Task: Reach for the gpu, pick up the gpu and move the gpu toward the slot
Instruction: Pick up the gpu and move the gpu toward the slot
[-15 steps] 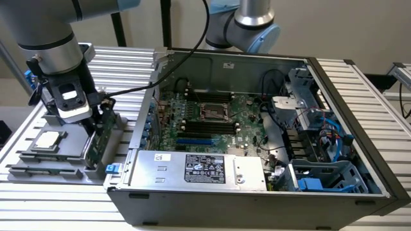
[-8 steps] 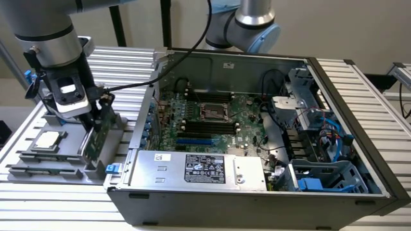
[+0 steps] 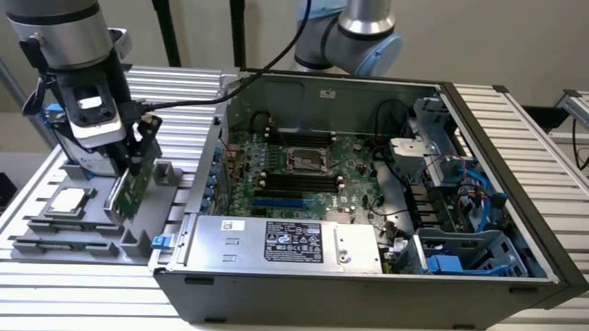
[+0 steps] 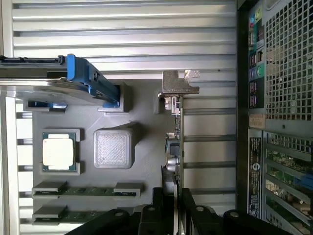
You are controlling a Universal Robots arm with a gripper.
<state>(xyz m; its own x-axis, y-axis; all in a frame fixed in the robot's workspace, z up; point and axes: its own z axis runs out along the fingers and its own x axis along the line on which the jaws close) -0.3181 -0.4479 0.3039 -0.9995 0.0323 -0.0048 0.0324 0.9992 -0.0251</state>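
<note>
The gpu [image 3: 127, 192] is a thin green card held on edge above the grey holder tray [image 3: 55, 234], at the exterior view's left beside the open computer case. In the wrist view I look down its thin edge [image 4: 174, 142], with its silver bracket [image 4: 179, 84] at the far end. My gripper [image 3: 138, 157] comes down from above onto the card's upper edge. Its two black fingers [image 4: 157, 208] sit tight against either side of the card, so the gripper [image 4: 172, 201] is shut on it. The blue slot [image 3: 278, 203] lies on the motherboard inside the case.
The tray holds a square silver processor chip [image 4: 57, 152], a hard drive with blue rails [image 4: 73, 83] and two memory sticks [image 4: 83, 190]. The case's metal side wall [image 4: 274, 98] rises close beside the card. A silver power supply [image 3: 285, 241] fills the case's front.
</note>
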